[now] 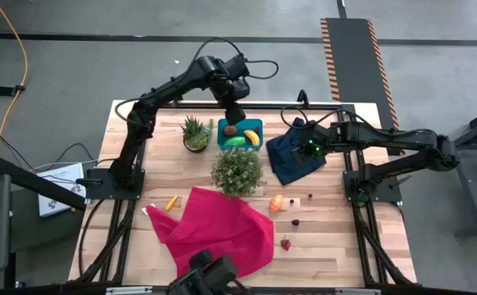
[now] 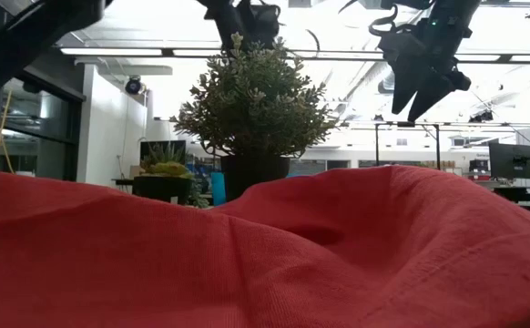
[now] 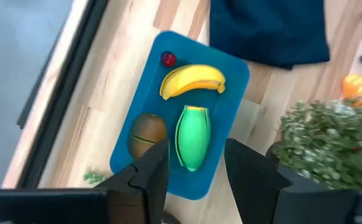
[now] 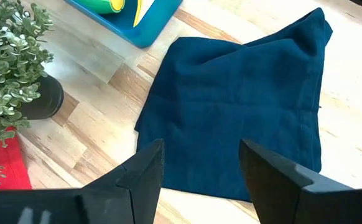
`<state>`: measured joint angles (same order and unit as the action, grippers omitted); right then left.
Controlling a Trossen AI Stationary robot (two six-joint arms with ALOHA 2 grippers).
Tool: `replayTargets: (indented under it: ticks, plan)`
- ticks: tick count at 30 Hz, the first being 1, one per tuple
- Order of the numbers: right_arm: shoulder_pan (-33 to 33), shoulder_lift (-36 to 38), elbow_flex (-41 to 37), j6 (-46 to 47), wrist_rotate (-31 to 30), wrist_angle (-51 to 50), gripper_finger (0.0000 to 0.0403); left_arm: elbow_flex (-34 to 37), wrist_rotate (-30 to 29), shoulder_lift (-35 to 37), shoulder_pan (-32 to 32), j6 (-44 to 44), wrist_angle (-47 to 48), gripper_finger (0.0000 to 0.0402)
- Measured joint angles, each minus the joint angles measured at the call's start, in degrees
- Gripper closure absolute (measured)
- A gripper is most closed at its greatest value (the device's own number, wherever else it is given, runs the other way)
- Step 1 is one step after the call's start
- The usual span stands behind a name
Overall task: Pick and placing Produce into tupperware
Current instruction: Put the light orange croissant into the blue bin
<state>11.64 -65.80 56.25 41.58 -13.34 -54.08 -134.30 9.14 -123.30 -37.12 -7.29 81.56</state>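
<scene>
The teal tupperware (image 1: pixel 240 133) sits at the far middle of the table, just to the left of the navy cloth. Inside it lie a yellow banana (image 3: pixel 192 79), a brown oval (image 3: pixel 147 132), a green piece (image 3: pixel 192 138) and a small red piece (image 3: pixel 168 59). My left gripper (image 3: pixel 196 174) hangs open above the tub, holding nothing. Orange pieces (image 1: pixel 277 202), a strawberry (image 1: pixel 286 242) and dark bits (image 1: pixel 294 221) lie on the wood at the near right. A small yellow-orange piece (image 1: pixel 171 201) lies at the near left. My right gripper (image 4: pixel 199 168) hovers open over the navy cloth (image 4: pixel 243 106).
A bushy potted plant (image 1: pixel 237 170) stands just in front of the tub, and a small spiky plant (image 1: pixel 196 133) stands to its left. A red cloth (image 1: pixel 214 229) covers the near middle and fills the low view's foreground (image 2: pixel 265 246).
</scene>
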Motion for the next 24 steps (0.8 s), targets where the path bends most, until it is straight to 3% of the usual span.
replayTargets:
  ticks: [24]
  plan:
    - [0.0, 0.0, 0.0, 0.0, 0.0, 0.6, 0.0204, 0.0, -3.5, 26.6, 0.1, 5.1, 2.2, 0.0312]
